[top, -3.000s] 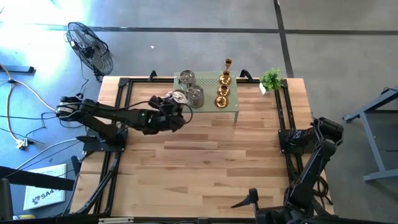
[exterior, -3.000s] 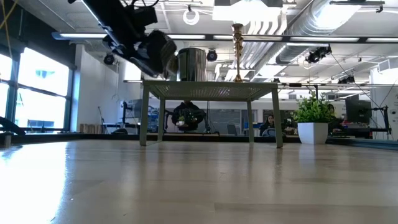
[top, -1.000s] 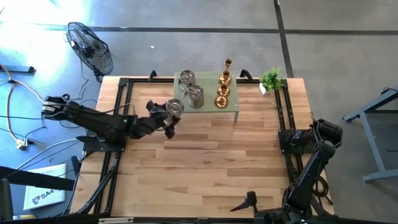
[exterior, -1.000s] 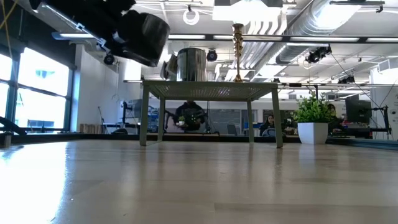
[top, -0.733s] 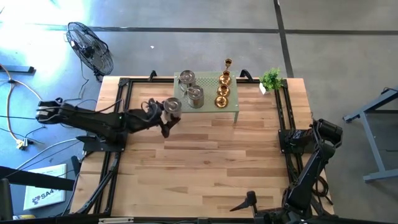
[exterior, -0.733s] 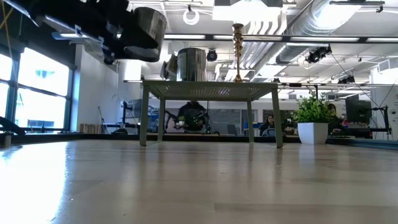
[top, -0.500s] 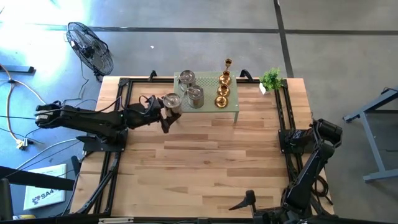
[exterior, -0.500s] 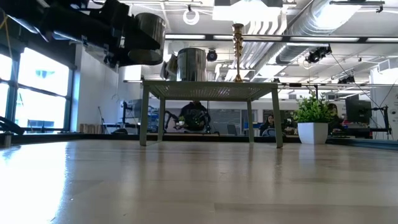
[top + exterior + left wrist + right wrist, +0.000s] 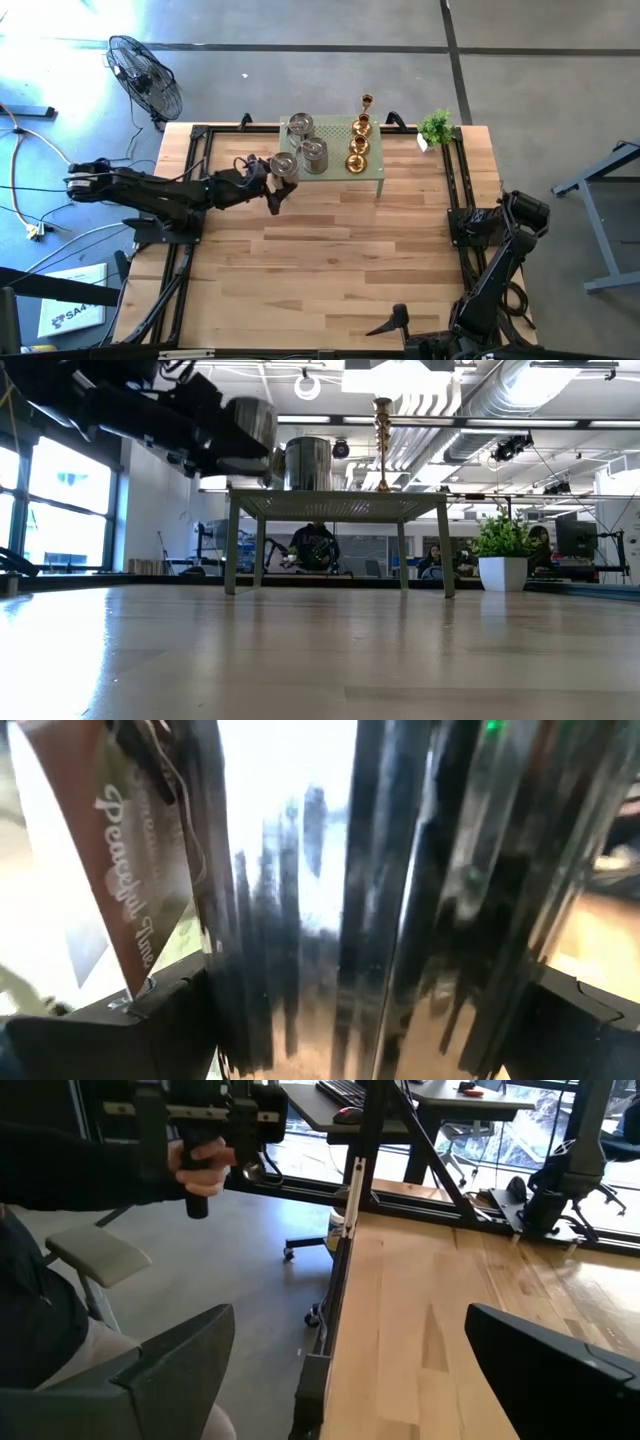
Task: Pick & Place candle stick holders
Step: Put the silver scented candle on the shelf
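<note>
My left gripper (image 9: 272, 182) is shut on a squat silver candle stick holder (image 9: 283, 166) and holds it in the air at the near left corner of the green perforated stand (image 9: 340, 175). In the low view the holder (image 9: 250, 425) is above the level of the stand's top (image 9: 335, 495). Two more silver holders (image 9: 299, 126) (image 9: 314, 152) and a row of gold holders (image 9: 358, 145) stand by their bases on the stand. My right gripper (image 9: 350, 1380) is open and empty near the table's near edge (image 9: 392, 322). My left gripper pinches the silver holder's shiny side wall (image 9: 380, 920) between its two fingers (image 9: 150, 1030), one on each side. The fingers come roughly level from the table's left. The holder is about upright and lifted clear of the table and the stand. A paper tag (image 9: 130, 870) hangs from it.
A small potted plant (image 9: 436, 127) stands at the table's far right corner. Black rails (image 9: 190, 200) run along both table sides. A fan (image 9: 145, 75) stands on the floor beyond the left corner. A person's hand (image 9: 205, 1165) holds a dark handle beyond the table.
My left gripper has carried the silver holder a little way, staying by the stand's near left corner. The holder has turned from tipped to about upright. The gripper stays shut on it.
</note>
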Controlling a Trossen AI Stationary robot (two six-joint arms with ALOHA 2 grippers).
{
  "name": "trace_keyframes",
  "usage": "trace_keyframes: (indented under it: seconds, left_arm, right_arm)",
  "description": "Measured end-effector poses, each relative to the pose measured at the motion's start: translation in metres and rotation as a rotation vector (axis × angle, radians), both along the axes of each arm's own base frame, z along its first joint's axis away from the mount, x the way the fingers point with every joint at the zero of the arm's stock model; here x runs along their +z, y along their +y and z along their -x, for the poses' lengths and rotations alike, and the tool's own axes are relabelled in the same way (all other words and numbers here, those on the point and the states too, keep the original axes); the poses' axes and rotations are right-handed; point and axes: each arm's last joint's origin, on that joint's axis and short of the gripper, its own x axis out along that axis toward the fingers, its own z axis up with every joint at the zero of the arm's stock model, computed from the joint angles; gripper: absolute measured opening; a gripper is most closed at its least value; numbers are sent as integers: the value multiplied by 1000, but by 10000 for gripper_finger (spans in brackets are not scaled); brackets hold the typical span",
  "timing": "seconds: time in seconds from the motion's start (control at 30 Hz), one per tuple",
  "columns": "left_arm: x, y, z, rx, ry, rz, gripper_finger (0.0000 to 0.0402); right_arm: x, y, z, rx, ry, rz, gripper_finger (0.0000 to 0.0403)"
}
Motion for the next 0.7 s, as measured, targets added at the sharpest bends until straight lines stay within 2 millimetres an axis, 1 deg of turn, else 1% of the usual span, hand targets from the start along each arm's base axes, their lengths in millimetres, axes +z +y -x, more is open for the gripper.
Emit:
trace_keyframes:
  seconds: [0.1, 0.3, 0.53, 0.7]
  left_arm:
    - [-8, 2, -6, 32, 18, 5, 355]
    - [-16, 3, -14, 50, 12, 3, 355]
    - [-17, 5, -16, 105, 4, -14, 355]
    - [-15, 5, -16, 111, -15, -20, 355]
  right_arm:
    - [0, 0, 0, 12, 4, -3, 391]
    - [0, 0, 0, 13, 5, -2, 391]
    - [-1, 0, 0, 13, 8, 4, 391]
    - [-1, 0, 0, 13, 9, 4, 391]
